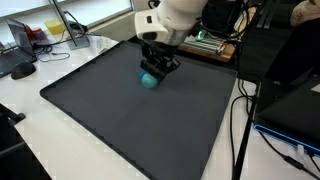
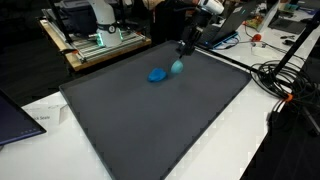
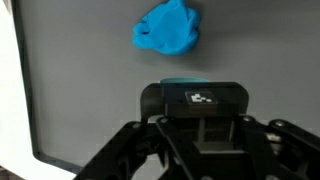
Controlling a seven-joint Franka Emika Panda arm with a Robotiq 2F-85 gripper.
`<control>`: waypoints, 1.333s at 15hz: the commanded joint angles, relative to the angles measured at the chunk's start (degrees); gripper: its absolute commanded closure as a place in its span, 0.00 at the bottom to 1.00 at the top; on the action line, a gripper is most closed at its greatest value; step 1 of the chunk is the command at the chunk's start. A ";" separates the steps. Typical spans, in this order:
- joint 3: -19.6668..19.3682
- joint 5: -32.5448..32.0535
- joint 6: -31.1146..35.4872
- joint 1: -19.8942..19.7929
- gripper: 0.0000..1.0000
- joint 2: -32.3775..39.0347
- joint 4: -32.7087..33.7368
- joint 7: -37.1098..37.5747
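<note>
My gripper [image 1: 154,70] hangs over the far part of a dark grey mat [image 1: 130,125], shut on a small teal rounded object [image 1: 148,80]. In an exterior view the teal object [image 2: 177,67] sits at the fingertips of the gripper [image 2: 181,57], just above or on the mat [image 2: 160,120]. A crumpled blue cloth [image 2: 157,74] lies on the mat right beside it. In the wrist view the blue cloth [image 3: 168,28] lies ahead of the gripper [image 3: 188,90]. Only a teal sliver [image 3: 185,82] shows past the black gripper body, which hides the fingertips.
The mat lies on a white table [image 2: 250,140]. A wooden stand with electronics [image 2: 100,40] is behind the mat. Cables [image 2: 285,85] and a laptop [image 1: 290,110] flank one side; another laptop corner [image 2: 15,115] and a mouse [image 1: 22,70] lie off the mat.
</note>
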 commanded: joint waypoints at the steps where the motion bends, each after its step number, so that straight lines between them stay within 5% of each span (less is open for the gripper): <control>1: -1.51 8.79 5.28 -3.31 0.79 -7.86 -7.08 -8.26; 15: -5.77 31.40 7.48 -12.84 0.79 -17.13 -12.19 -36.58; 16: -5.74 27.54 5.77 -11.39 0.54 -15.04 -10.40 -33.57; 20: -6.22 29.49 6.35 -12.35 0.54 -15.32 -10.40 -35.25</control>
